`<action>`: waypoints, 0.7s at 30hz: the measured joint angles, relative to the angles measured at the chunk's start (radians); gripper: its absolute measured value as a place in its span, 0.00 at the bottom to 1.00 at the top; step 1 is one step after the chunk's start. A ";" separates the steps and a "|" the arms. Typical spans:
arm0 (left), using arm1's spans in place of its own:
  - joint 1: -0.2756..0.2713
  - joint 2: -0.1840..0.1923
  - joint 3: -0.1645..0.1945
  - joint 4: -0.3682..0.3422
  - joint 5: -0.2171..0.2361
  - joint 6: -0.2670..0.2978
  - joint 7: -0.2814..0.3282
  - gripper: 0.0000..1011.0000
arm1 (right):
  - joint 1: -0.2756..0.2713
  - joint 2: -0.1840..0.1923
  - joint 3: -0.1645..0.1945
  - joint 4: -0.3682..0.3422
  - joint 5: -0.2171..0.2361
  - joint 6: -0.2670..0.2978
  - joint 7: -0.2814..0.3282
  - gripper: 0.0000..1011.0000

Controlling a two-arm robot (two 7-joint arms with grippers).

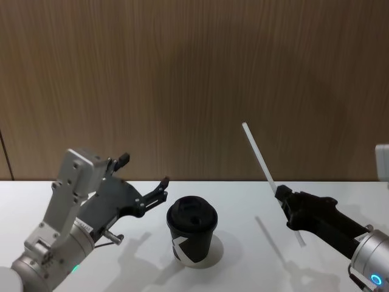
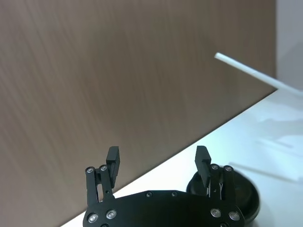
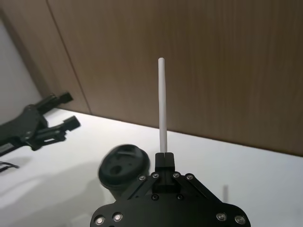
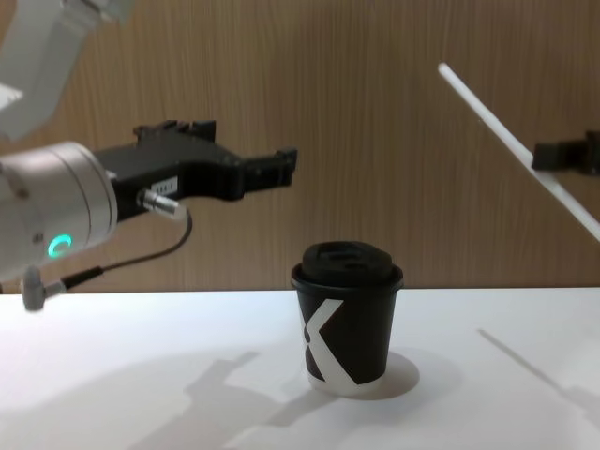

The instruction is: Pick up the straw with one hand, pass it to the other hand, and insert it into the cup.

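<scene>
The white straw (image 1: 261, 161) is held tilted in the air at the right, with my right gripper (image 1: 281, 194) shut on its lower part; a short end pokes out below the fingers. In the right wrist view the straw (image 3: 162, 104) rises straight from the shut gripper (image 3: 164, 158). The black cup (image 1: 192, 231) with its domed lid stands upright on the table, between the arms. My left gripper (image 1: 144, 171) hovers open and holding nothing just left of the cup, above lid height (image 4: 246, 150). The chest view shows the straw (image 4: 497, 127) high and to the right of the cup (image 4: 347, 328).
The white table (image 1: 255, 213) spreads around the cup. A brown wood-panel wall (image 1: 194, 73) stands close behind it. A white object (image 1: 382, 161) sits at the right edge.
</scene>
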 joint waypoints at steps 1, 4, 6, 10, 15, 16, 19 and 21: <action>-0.002 0.001 -0.002 -0.003 -0.009 0.000 -0.011 0.99 | 0.000 -0.001 0.001 -0.002 0.014 -0.012 0.017 0.00; -0.009 0.004 -0.012 -0.015 -0.042 0.000 -0.048 0.99 | 0.001 -0.003 0.001 -0.006 0.041 -0.035 0.054 0.00; -0.011 0.005 -0.017 -0.020 -0.055 0.001 -0.061 0.99 | 0.001 -0.003 0.001 -0.009 0.055 -0.046 0.074 0.00; -0.015 0.005 -0.037 -0.033 -0.115 0.003 -0.115 0.99 | 0.002 -0.002 -0.003 -0.014 0.084 -0.068 0.115 0.00; -0.017 0.007 -0.058 -0.046 -0.196 0.009 -0.179 0.99 | 0.001 0.001 -0.012 -0.021 0.122 -0.097 0.176 0.00; -0.017 0.008 -0.061 -0.047 -0.204 0.010 -0.189 0.99 | 0.000 0.003 -0.015 -0.022 0.132 -0.105 0.192 0.00; -0.017 0.009 -0.071 -0.050 -0.248 0.015 -0.225 0.99 | -0.002 0.004 -0.018 -0.023 0.146 -0.116 0.215 0.00; -0.017 0.010 -0.076 -0.051 -0.275 0.018 -0.245 0.99 | -0.004 0.005 -0.022 -0.023 0.161 -0.128 0.238 0.00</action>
